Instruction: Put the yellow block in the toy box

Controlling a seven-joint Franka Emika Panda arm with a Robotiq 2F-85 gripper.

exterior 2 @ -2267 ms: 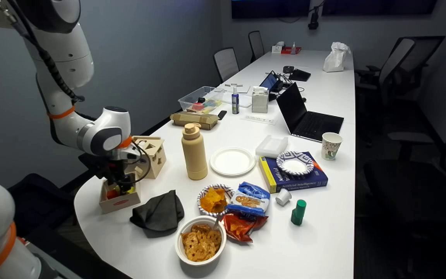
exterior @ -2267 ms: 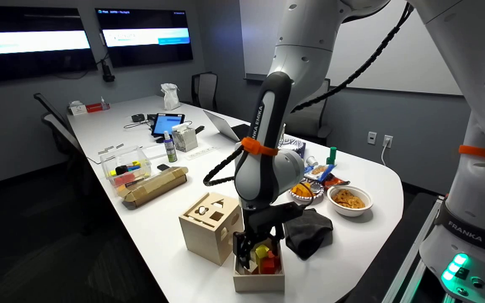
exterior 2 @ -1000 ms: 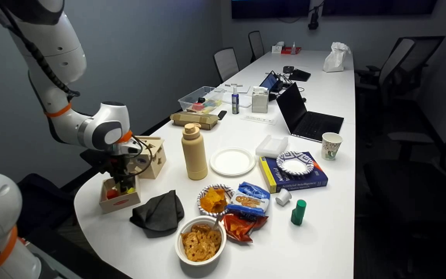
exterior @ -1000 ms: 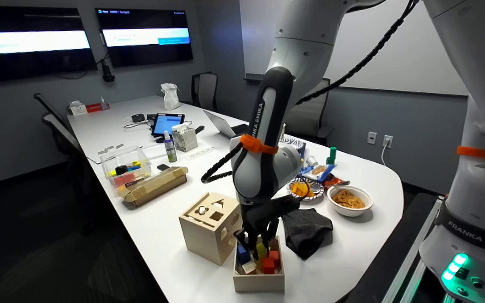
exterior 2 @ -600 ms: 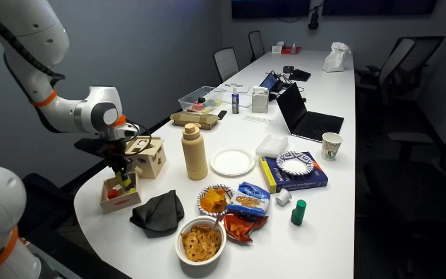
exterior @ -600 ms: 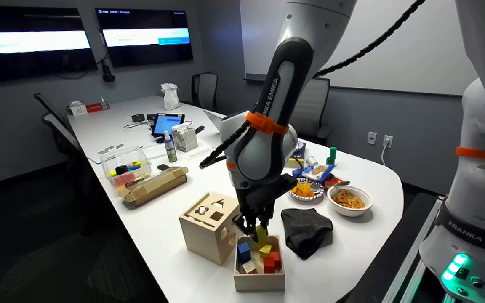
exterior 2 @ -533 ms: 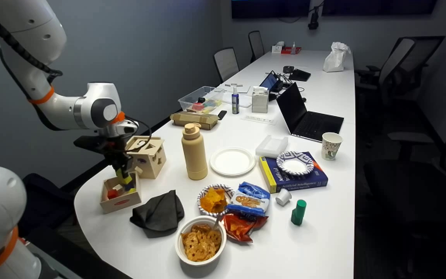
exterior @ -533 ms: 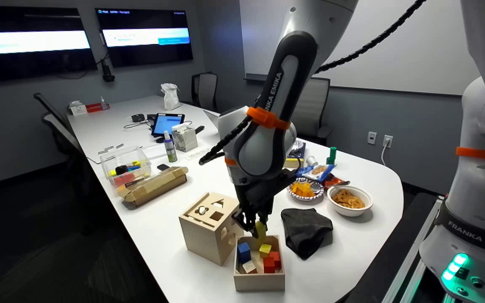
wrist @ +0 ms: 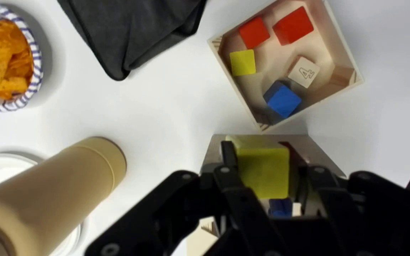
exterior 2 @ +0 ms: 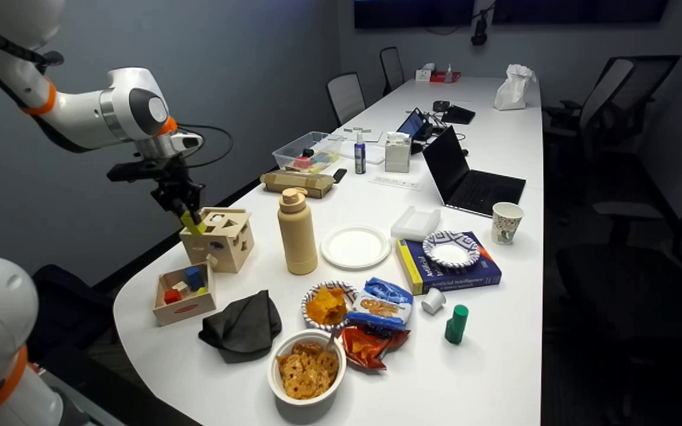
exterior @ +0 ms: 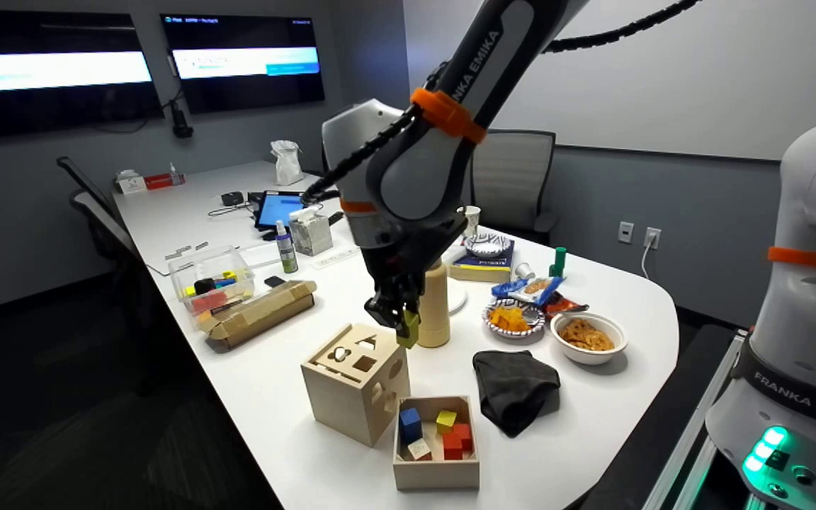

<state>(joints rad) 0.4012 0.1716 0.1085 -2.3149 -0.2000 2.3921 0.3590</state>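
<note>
The yellow block (wrist: pixel 263 172) is gripped between the fingers (wrist: pixel 229 156), one on each side, and held clear of the tabletop (exterior 2: pixel 424 384). In an exterior view it overlaps the upper edge of the toy box (exterior 2: pixel 227 247); whether it sits over the top or just outside it cannot be told. In the wrist view it covers part of the box's wall.

Toy box upright, holed top facing up, near the long edge of the tabletop. Farther along that edge, past a stretch of white surface, lies a cardboard box (exterior: pixel 263 312).

Wooden tray (exterior: pixel 436 476) just beside the toy box, one corner toward it; contact not resolved. Contents: second yellow block (wrist: pixel 242 63), red blocks (wrist: pixel 254 32) (two), blue block (wrist: pixel 284 100), pale block (wrist: pixel 303 72) marked 4. Tray also close to the tabletop's rounded end.

Tan bottle (exterior 2: pixel 298 236) upright, near the toy box on the inner side, a strip of tabletop between. White plate (exterior 2: pixel 356 247) just beyond it. Dark cloth (exterior: pixel 516 389) lies near the tray, apart from it; white surface runs between cloth, bottle and toy box. Chip bowl (wrist: pixel 35 67), striped rim, and white bowl (exterior: pixel 587 358) are past the cloth, well apart from the tray.
</note>
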